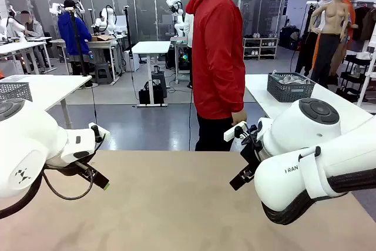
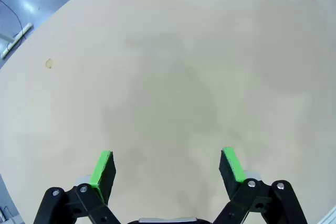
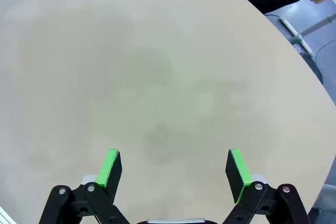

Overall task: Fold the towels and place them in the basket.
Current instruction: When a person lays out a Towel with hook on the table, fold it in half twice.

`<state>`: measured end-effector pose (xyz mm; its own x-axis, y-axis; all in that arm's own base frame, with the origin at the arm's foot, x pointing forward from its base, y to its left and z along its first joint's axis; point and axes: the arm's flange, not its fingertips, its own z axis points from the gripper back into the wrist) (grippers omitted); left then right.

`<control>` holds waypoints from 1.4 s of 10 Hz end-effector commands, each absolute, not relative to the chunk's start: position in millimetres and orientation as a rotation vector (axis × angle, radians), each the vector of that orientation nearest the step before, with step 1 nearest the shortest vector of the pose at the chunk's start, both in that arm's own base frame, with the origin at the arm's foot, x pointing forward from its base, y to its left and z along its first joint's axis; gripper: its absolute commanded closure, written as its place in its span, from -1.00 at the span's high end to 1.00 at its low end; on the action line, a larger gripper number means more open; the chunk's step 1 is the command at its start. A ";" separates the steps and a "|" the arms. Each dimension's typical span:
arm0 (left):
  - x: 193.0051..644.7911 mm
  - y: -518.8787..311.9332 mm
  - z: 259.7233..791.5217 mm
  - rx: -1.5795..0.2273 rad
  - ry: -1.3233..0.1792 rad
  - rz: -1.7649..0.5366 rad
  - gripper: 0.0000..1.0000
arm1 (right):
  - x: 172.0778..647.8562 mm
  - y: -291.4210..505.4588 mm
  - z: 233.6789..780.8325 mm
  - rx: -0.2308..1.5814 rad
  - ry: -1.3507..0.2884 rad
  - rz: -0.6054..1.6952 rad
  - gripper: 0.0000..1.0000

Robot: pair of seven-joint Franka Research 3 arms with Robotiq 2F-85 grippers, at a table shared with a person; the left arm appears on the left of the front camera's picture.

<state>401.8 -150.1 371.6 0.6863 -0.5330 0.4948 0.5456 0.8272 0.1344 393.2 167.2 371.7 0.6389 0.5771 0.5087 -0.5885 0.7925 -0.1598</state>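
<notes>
The basket [image 1: 291, 89] sat on a white table [image 1: 261, 95] beyond our counter [image 1: 176, 204], beside the person [image 1: 217, 57], with its long side across the view. We could not make out its pale contents. Our left gripper [image 2: 168, 163] and right gripper [image 3: 174, 163] hung over open counter, jaws wide apart.

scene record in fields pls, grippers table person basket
table: beige top beneath both grippers
left gripper: open, holding nothing, over the table
right gripper: open, holding nothing, over the table
person: red jacket, standing at the far edge
basket: dark mesh, on a white side table at the right
</notes>
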 end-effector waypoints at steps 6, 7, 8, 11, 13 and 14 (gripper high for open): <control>401.7 -150.3 371.6 -0.024 -0.546 -0.604 1.00 | 393.2 167.2 371.7 0.021 -0.573 0.665 1.00; 401.7 -150.3 371.6 -0.024 -0.546 -0.604 1.00 | 393.2 167.2 371.7 0.021 -0.573 0.665 1.00; 401.7 -150.3 371.6 -0.024 -0.546 -0.604 1.00 | 393.2 167.2 371.7 0.021 -0.573 0.665 1.00; 406.0 -147.4 379.6 -0.048 -0.557 -0.716 1.00 | 393.1 165.8 376.5 0.001 -0.544 0.737 1.00; 415.6 -164.0 403.4 0.018 -0.568 -0.879 1.00 | 401.0 168.4 395.9 0.017 -0.548 0.877 1.00; 416.4 -175.8 416.0 0.050 -0.558 -0.964 1.00 | 402.9 168.1 406.0 -0.011 -0.541 0.927 1.00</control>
<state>410.1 -175.6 399.5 0.5059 -0.7249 0.4675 0.7122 0.6568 0.2478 396.0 179.7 390.1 0.5312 0.7115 0.4600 -0.7053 0.6722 -0.2253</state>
